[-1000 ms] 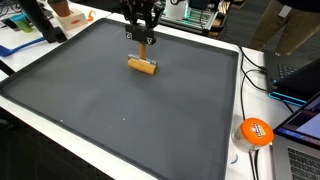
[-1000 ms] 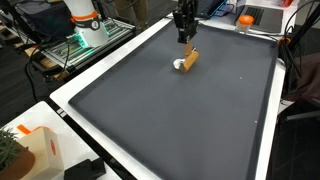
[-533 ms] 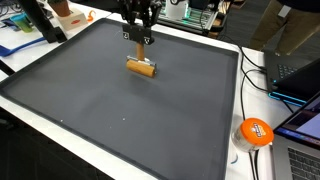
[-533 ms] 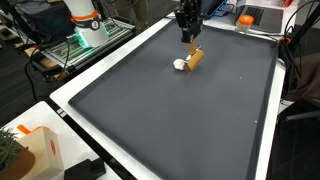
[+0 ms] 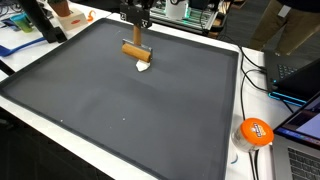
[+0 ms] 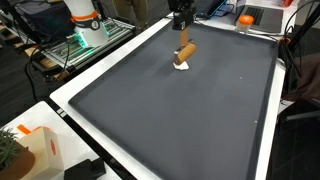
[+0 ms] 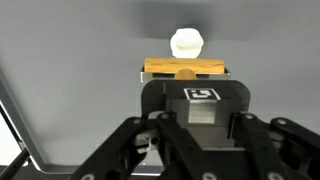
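Note:
My gripper (image 5: 137, 27) (image 6: 183, 28) hangs over the far part of the dark grey mat (image 5: 120, 110) (image 6: 170, 120). It is shut on the handle of a short wooden cylinder (image 5: 133, 47) (image 6: 184, 52), which is off the mat and tilted. A white rounded piece (image 5: 143, 67) (image 6: 181, 66) sits just under the cylinder's lower end, on or close to the mat; I cannot tell whether the two are joined. In the wrist view the wooden cylinder (image 7: 185, 68) lies crosswise at the tips of the gripper (image 7: 186, 85), with the white piece (image 7: 186, 42) beyond it.
The mat lies on a white table top. An orange round object (image 5: 255, 131), cables and laptops (image 5: 300, 75) lie off one side. The robot base (image 6: 85, 20) and a light box (image 6: 30, 150) stand off another side.
The gripper has risen, carrying the wooden cylinder higher. The white piece stays at about the same spot.

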`<state>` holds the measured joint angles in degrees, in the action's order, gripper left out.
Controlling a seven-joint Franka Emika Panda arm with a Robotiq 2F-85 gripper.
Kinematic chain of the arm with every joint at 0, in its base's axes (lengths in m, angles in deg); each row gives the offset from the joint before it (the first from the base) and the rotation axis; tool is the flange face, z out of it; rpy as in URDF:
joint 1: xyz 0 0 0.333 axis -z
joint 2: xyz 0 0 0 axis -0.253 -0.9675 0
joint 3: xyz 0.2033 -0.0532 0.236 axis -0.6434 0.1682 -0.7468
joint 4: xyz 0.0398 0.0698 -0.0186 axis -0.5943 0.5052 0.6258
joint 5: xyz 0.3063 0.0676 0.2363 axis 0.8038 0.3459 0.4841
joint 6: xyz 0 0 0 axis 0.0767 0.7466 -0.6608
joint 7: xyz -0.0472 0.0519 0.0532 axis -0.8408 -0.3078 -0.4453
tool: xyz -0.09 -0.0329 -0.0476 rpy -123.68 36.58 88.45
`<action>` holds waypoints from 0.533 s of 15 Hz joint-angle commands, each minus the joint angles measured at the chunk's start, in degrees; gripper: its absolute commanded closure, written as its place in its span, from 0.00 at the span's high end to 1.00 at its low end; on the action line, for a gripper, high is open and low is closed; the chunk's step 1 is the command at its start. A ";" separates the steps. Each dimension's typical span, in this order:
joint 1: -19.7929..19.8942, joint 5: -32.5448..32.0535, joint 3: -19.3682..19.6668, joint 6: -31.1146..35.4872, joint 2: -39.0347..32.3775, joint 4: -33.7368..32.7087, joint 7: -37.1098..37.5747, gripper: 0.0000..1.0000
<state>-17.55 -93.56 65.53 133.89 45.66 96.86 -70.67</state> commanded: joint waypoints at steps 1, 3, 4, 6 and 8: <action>0.12 -3.09 -0.18 1.74 -1.33 1.98 3.59 0.22; -0.03 -3.14 0.01 -0.07 -2.74 1.83 4.11 0.22; -0.11 -3.35 0.12 0.05 -2.99 2.13 4.28 0.22; -0.16 -3.40 0.27 0.66 -3.42 2.10 4.43 0.22; -0.31 -3.03 0.14 -1.26 -4.02 2.09 4.19 0.22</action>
<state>-17.54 -95.58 65.53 134.36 42.70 98.04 -67.58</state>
